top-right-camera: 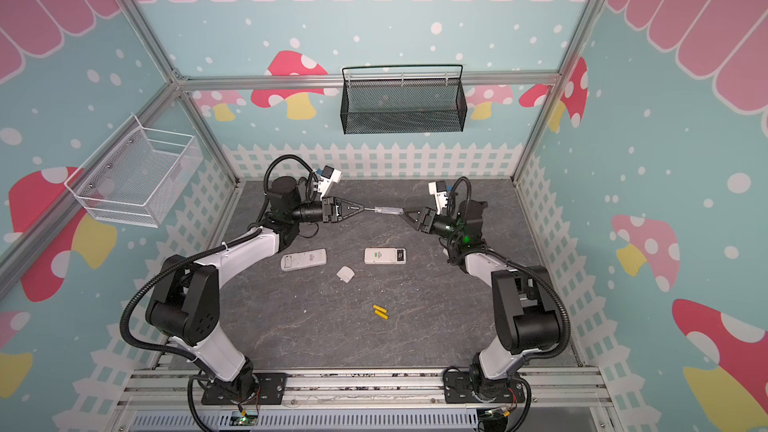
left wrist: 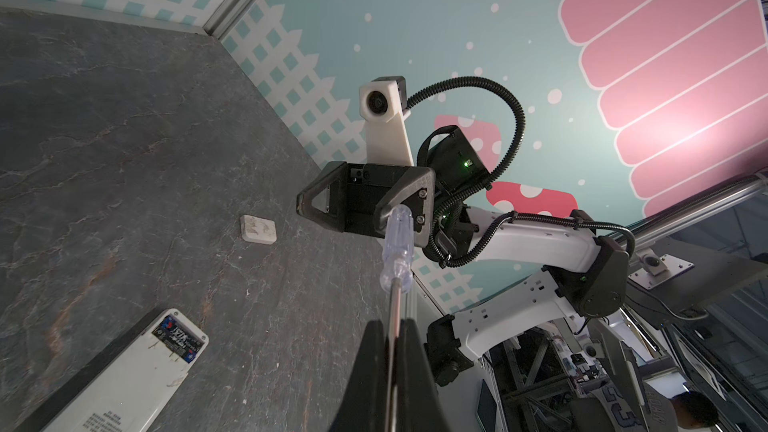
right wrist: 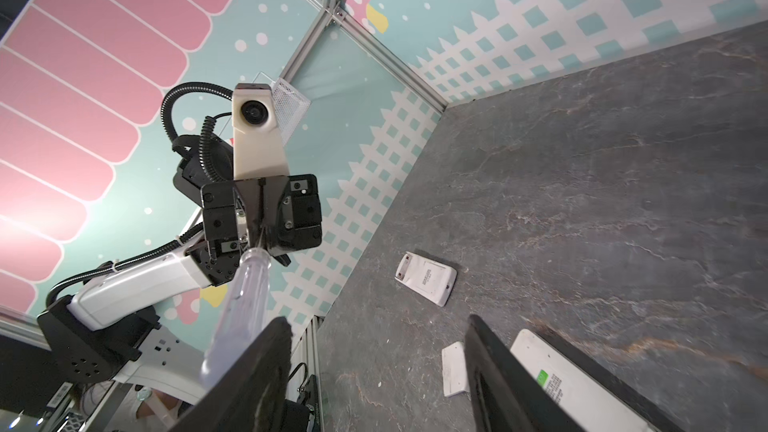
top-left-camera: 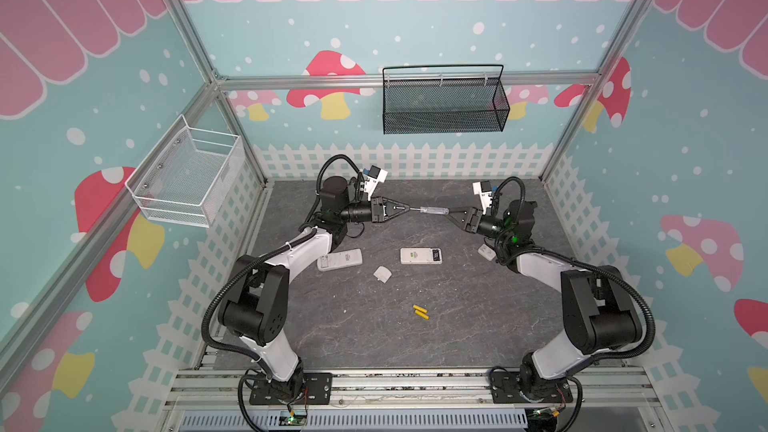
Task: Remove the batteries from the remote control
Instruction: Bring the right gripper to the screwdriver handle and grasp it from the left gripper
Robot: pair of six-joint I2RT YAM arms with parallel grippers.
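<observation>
My left gripper (top-left-camera: 409,209) pinches the screwdriver (top-left-camera: 432,210); my right gripper (top-left-camera: 451,212) is spread wide.

Both my grippers are up over the back of the table (top-left-camera: 353,334), nose to nose. My left jaws are pressed tight on the thin metal stick of the screwdriver, and its clear handle points at my right gripper. My right jaws stand apart. The handle's end is by one right finger (right wrist: 257,376), but I cannot tell if they touch. The two yellow batteries (top-left-camera: 420,312) lie side by side on the table near the front, well apart from both grippers. A dark battery (left wrist: 176,332) sits in the open end of the middle remote (top-left-camera: 420,256). The other remote (top-left-camera: 339,260) lies to its left, with a small white cover (top-left-camera: 382,274) between them.
</observation>
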